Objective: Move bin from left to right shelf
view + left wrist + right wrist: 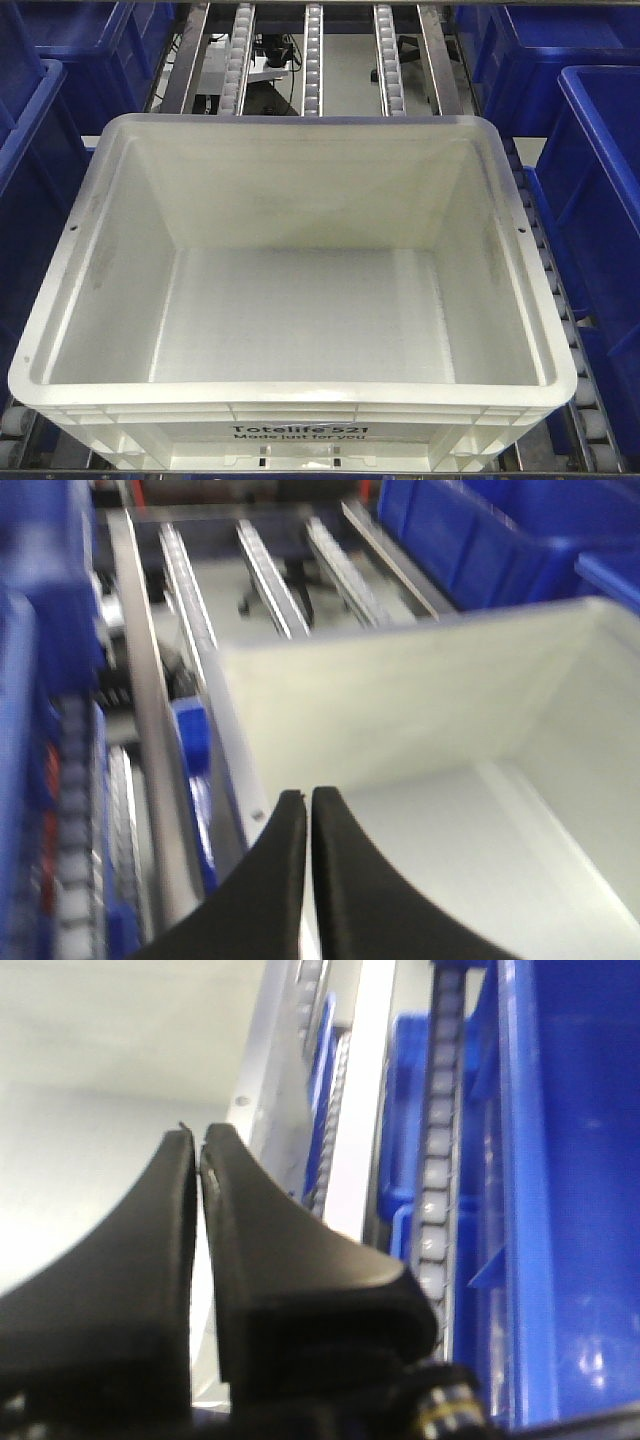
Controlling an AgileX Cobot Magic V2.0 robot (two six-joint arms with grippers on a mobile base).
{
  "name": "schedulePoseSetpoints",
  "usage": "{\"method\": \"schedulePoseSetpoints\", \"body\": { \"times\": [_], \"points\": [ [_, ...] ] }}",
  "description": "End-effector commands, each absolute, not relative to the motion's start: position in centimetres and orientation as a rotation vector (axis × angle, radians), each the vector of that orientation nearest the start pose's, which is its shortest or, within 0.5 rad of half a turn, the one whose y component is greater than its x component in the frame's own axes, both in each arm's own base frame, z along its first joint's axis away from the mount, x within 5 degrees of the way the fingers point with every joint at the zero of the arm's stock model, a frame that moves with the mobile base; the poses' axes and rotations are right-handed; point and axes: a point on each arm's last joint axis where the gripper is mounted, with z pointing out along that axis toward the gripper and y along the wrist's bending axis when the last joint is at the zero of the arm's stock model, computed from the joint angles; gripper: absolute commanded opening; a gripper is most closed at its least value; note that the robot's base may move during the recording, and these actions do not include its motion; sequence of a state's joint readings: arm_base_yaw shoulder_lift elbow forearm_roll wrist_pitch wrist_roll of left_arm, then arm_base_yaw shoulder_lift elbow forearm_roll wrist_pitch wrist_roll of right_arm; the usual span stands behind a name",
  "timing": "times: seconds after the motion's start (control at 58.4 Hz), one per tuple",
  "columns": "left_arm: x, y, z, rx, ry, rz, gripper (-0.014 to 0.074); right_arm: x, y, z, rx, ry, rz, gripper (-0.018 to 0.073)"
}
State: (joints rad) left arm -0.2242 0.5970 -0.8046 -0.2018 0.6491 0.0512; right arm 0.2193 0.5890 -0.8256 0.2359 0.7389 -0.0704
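Note:
The bin (300, 405) is a large white tote with black "Totelife 521" print on its front. It is empty and rests on a roller shelf, filling most of the front view. Neither gripper shows in that view. In the left wrist view my left gripper (308, 793) is shut, its black fingertips almost touching in front of the bin's (420, 710) left rim. In the right wrist view my right gripper (198, 1132) is shut too, hanging in front of the bin's (100, 1060) right rim. I see nothing held in either one.
Dark blue bins stand on both sides, at the left (30, 150) and the right (600, 200), close to the white tote. Roller rails (313, 60) run on behind it. A roller track (435, 1190) and a blue bin wall (580, 1160) lie right of my right gripper.

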Motion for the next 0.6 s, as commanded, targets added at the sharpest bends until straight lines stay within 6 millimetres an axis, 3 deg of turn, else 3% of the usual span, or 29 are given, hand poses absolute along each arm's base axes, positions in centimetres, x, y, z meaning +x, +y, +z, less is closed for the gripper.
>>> {"method": "schedulePoseSetpoints", "body": {
  "times": [0.0, 0.24, 0.582],
  "points": [
    [11.7, -4.0, 38.6, 0.165, 1.889, -0.389, -0.0006, 11.0, 4.0, 39.0, -0.206, 1.951, 0.392, -0.0008],
    [14.2, -4.5, 37.7, 0.152, 1.946, -0.382, -0.0006, 14.5, 4.8, 37.2, -0.197, 2.080, 0.396, -0.0008],
    [14.5, -4.6, 37.7, 0.144, 1.934, -0.385, 0.0000, 15.1, 4.9, 37.3, -0.189, 2.052, 0.391, 0.0003]
  ]
}}
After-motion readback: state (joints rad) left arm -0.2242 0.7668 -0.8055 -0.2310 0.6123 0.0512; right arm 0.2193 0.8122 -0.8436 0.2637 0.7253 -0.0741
